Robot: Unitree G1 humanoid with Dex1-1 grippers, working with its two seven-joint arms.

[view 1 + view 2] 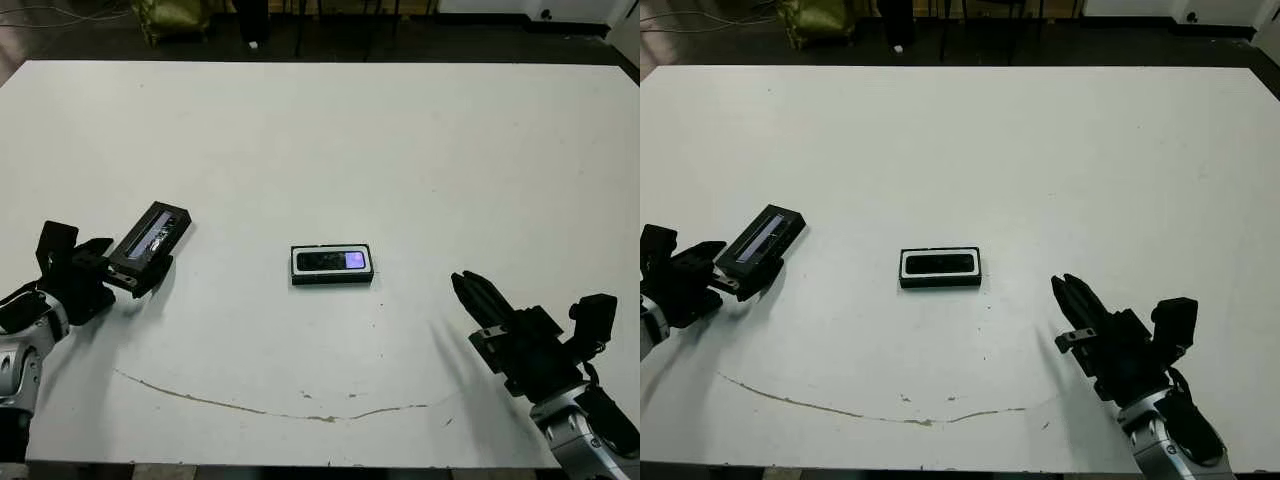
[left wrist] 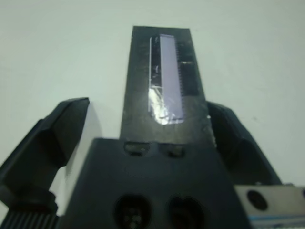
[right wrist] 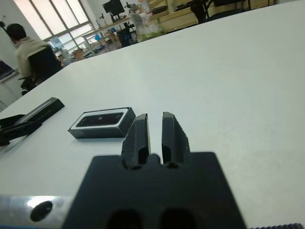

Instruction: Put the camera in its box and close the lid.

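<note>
A wide white worktop [image 1: 400, 150] fills the scene, matt and mostly bare, with a thin brownish scratch-like line [image 1: 260, 408] curving along its near side and a dark floor beyond its far edge; the right wrist view shows a bright room behind, with windows and a seated person [image 3: 28, 52] at a desk well away from the worktop. Near the middle of the worktop lies the shallow black rectangular box with rounded corners and a white lining [image 1: 332, 265], lying flat and open. Inside it rests the slim black bar-shaped camera [image 1: 333, 262], its small bluish-purple glassy patch facing up. Well to the left of the box, the left claw [image 1: 108, 268] grips the black block-like lid with the long glossy silvery-grey strip [image 1: 150, 246]; the lid's near end sits between the two black fingers, and it is held tilted, with its far end raised and pointing away from the robot. Well to the right of the box and nearer the robot, the right claw [image 1: 470, 296] holds nothing; its two black fingers [image 3: 174, 136] stand almost together with only a narrow slit between them, pointing roughly toward the box.
</note>
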